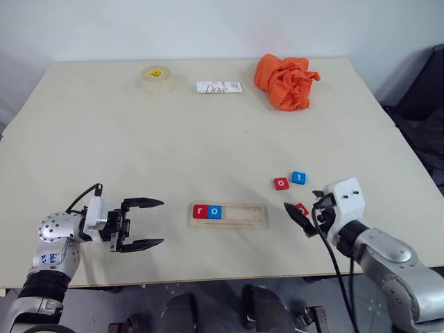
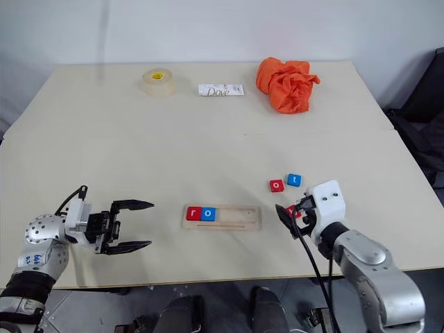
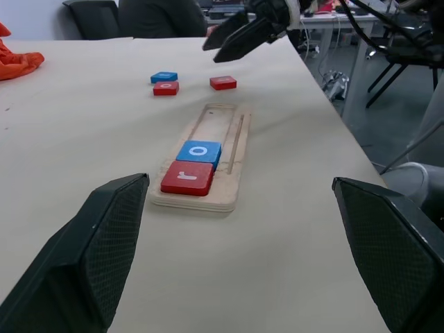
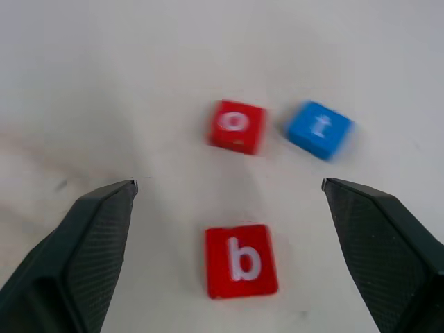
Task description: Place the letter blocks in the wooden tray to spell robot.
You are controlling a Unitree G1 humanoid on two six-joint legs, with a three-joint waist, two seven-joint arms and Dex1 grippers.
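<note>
**Two of five tiles seated**

Two letter blocks, red "r" [image 1: 200,211] and blue "o" [image 1: 215,211], are seated at the left end of the wooden tray [image 1: 239,216]. Red "o" [image 4: 237,126], blue "t" [image 4: 320,130] and red "b" [image 4: 240,261] are located on the table [image 1: 208,139]. The right gripper [image 1: 300,218] is held wide above "b"; the left gripper [image 1: 144,223] is held wide, empty.

Red b tile [image 4: 241,261], red o tile [image 4: 237,126], blue t tile [image 4: 319,130]

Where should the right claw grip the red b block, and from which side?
Grip the red b block across two opposite side edges, coming from above. It lies flat on the table, apart from the red o block, and sits between the open right claw fingers.
</note>
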